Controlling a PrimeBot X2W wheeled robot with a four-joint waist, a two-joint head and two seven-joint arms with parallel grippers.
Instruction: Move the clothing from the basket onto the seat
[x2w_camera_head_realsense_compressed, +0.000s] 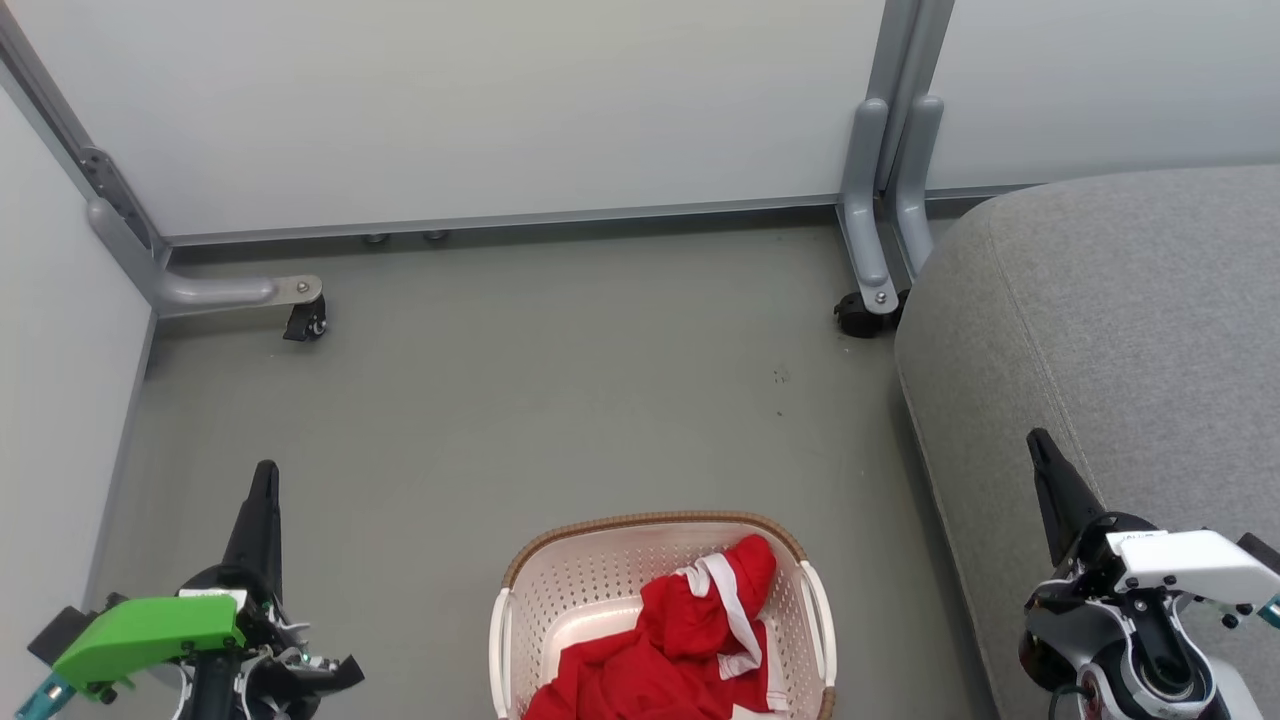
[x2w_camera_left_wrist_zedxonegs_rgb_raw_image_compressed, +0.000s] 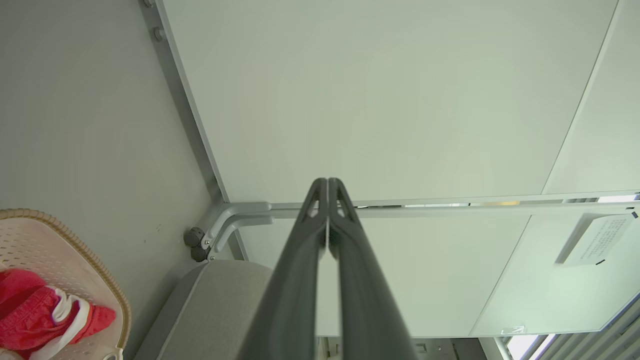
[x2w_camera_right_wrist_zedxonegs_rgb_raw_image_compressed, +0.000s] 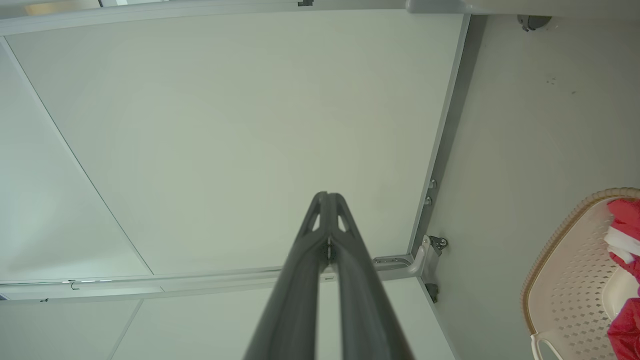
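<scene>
The red clothing (x2w_camera_head_realsense_compressed: 680, 640) with white bands lies crumpled in the cream perforated basket (x2w_camera_head_realsense_compressed: 560, 590) on the floor at the bottom centre of the head view. The grey seat (x2w_camera_head_realsense_compressed: 1120, 320) rises to the basket's right. My left gripper (x2w_camera_head_realsense_compressed: 265, 470) is shut and empty, out to the left of the basket. My right gripper (x2w_camera_head_realsense_compressed: 1035, 437) is shut and empty, over the seat's near edge. In the left wrist view the shut gripper (x2w_camera_left_wrist_zedxonegs_rgb_raw_image_compressed: 327, 181) points at a wall panel, with basket (x2w_camera_left_wrist_zedxonegs_rgb_raw_image_compressed: 60, 235), clothing (x2w_camera_left_wrist_zedxonegs_rgb_raw_image_compressed: 30, 315) and seat (x2w_camera_left_wrist_zedxonegs_rgb_raw_image_compressed: 220, 300) low left. In the right wrist view the shut gripper (x2w_camera_right_wrist_zedxonegs_rgb_raw_image_compressed: 326, 195) faces a panel, with basket (x2w_camera_right_wrist_zedxonegs_rgb_raw_image_compressed: 560, 280) and clothing (x2w_camera_right_wrist_zedxonegs_rgb_raw_image_compressed: 625, 220) at right.
Pale partition panels (x2w_camera_head_realsense_compressed: 480, 100) close off the back and left. Their grey feet with castors (x2w_camera_head_realsense_compressed: 305, 322) (x2w_camera_head_realsense_compressed: 860, 315) stand on the grey floor (x2w_camera_head_realsense_compressed: 520, 400). Open floor lies between the basket and the back panel.
</scene>
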